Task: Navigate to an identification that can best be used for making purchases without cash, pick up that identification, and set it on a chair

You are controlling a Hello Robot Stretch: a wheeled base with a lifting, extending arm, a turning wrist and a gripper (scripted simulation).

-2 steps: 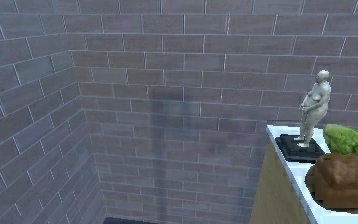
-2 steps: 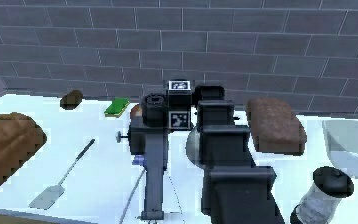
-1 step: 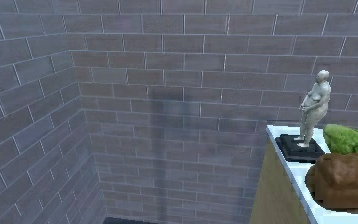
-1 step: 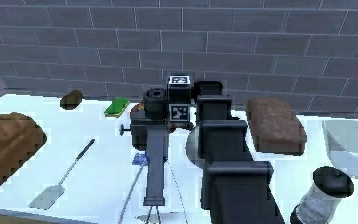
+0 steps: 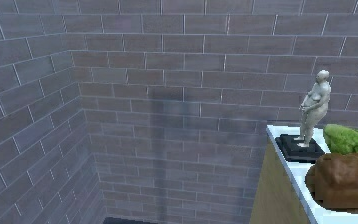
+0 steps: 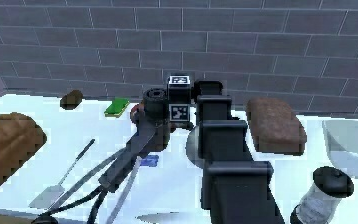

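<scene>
Bricks, all grey, make up the two walls that meet in a corner in my forward view. At that view's right edge stands a tabletop with a pale statue of a standing figure on a dark base. Right of the statue lies a green thing, and nearer to me sits a brown loaf.

In my arm side view the tabletop is white and runs all the way across, with a brick wall behind it. At the far left sits a big brown lump. Farther back lie a small brown blob and then a small green blob. Nearer to me lies a grey flat tool with a thin handle. The hand points down to the left, close by that tool. I cannot tell if the hand is gripping or let go. I also cannot tell if it holds anything, since things lie right by it. A small blue flat thing lies on the tabletop just right of the hand's dark body. It is too small for me to say it is the identification. Next comes the dark arm with two white marked squares at its far end. Right of the arm sits a brown block, then a white tub at the edge, and a little jar with a dark cap near the bottom.
</scene>
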